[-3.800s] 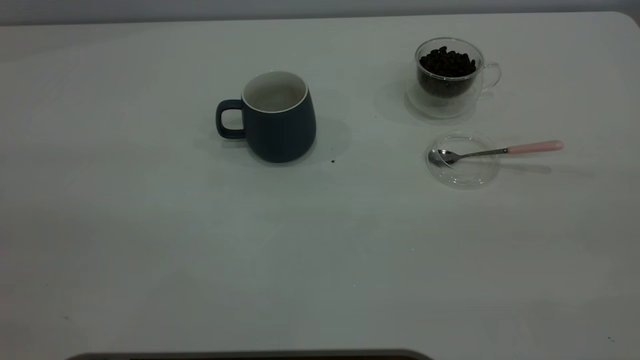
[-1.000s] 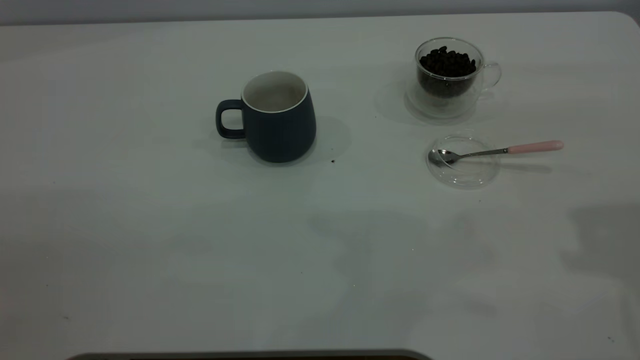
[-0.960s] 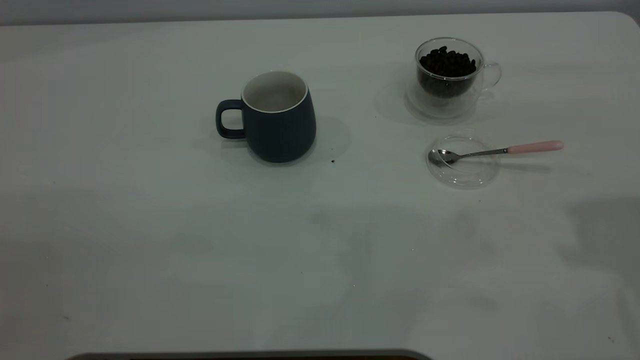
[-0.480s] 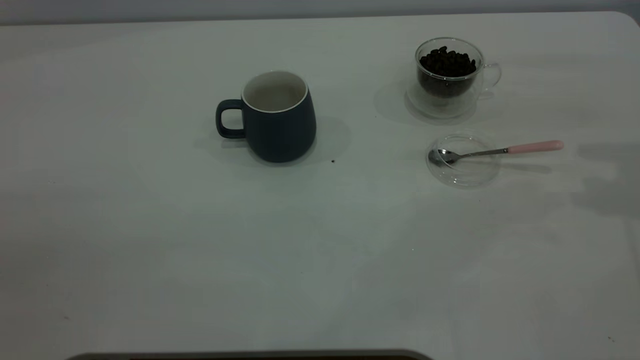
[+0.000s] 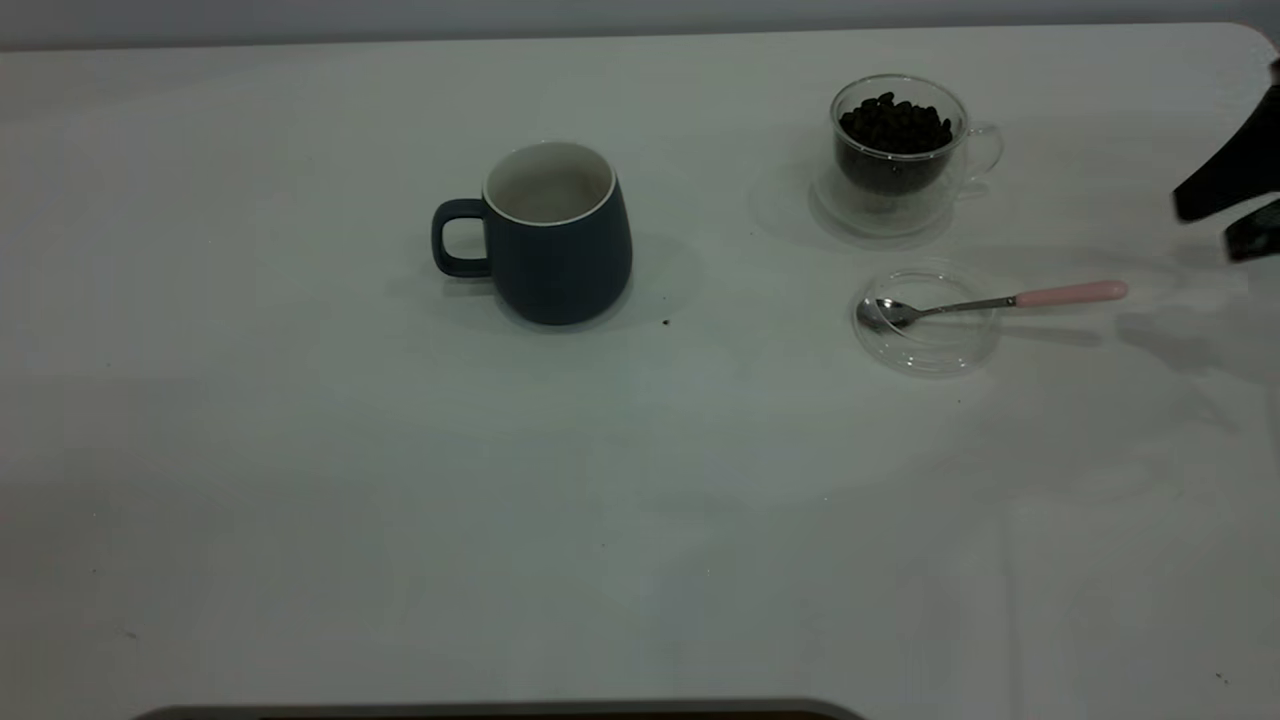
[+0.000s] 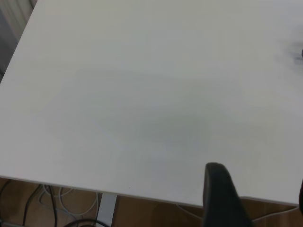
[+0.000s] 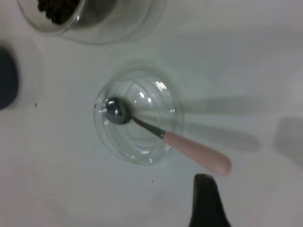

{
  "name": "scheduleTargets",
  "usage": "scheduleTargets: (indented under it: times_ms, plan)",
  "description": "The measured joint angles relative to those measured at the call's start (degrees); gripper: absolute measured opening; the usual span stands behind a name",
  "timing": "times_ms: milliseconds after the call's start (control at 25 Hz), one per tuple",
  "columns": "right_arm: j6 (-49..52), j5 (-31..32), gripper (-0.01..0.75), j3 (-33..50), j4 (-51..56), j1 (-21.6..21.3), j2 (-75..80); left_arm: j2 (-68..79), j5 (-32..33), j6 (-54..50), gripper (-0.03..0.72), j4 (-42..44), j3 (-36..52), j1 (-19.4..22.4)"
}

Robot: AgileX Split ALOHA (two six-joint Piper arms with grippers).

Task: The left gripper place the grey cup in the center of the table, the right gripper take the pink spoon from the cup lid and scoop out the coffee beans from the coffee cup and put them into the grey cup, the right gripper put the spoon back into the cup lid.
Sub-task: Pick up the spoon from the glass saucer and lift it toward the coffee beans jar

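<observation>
Two vessels, a lid and a spoon make up the whole layout. The grey cup (image 5: 548, 235) stands upright near the middle of the bench (image 5: 300, 480), handle pointing toward the left edge, so the placing step looks done. The coffee cup (image 5: 895, 150), glass and full of dark beans, sits near the far right corner. Just in front of it lies the clear cup lid (image 5: 925, 320), with the pink spoon (image 5: 1000, 302) resting across it: bowl inside the lid, pink handle overhanging toward the right edge.

The step in hand appears to be fetching the spoon. The right gripper (image 5: 1232, 210) shows at the right edge, above and beyond the handle's tip, not touching it; its jaws stand apart and hold nothing. The left gripper (image 6: 222, 198) hangs over bare bench near an edge, and its jaws stand part open.

Next, the jaws need to come down astride the pink handle, clear of the lid's rim. Nothing blocks that approach; one small dark speck (image 5: 666, 322) lies beside the grey cup.
</observation>
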Motion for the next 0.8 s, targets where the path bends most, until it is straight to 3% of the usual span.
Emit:
scheduleTargets:
  times_ms: [320,800]
  plan:
    - [-12.84,3.78,0.617,-0.6,9.48,-4.33,7.19,0.0,0.0,0.0,0.452,0.0,0.0,0.0]
    - [-20.3,11.48,0.585,-3.38,17.37,-4.99,14.59,0.0,0.0,0.0,0.452,0.0,0.0,0.0]
